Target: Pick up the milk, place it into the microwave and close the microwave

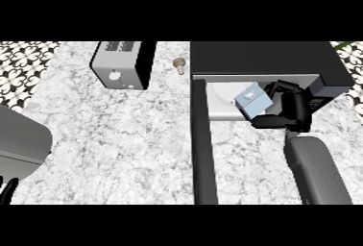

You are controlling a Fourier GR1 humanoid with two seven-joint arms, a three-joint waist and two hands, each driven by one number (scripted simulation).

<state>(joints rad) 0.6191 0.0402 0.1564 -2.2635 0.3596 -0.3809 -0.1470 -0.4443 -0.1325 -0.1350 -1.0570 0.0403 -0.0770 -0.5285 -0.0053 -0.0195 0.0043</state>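
Note:
The milk (252, 101) is a small light-blue and white carton, tilted, at the mouth of the black microwave (262, 57). My right hand (289, 108) is curled round the carton from the right, thumb below it and fingers above. The carton hangs over the microwave's white inner plate (227, 93). The microwave door (203, 144) stands open, swung out toward me as a long dark bar. Only the fingertips of my left hand (8, 187) show at the lower left edge, with the grey forearm above them.
A silver and black toaster (124, 64) stands at the back left of the marble counter (120, 144). A small beige shaker (180, 64) sits between the toaster and the microwave. The open door splits the counter's right part.

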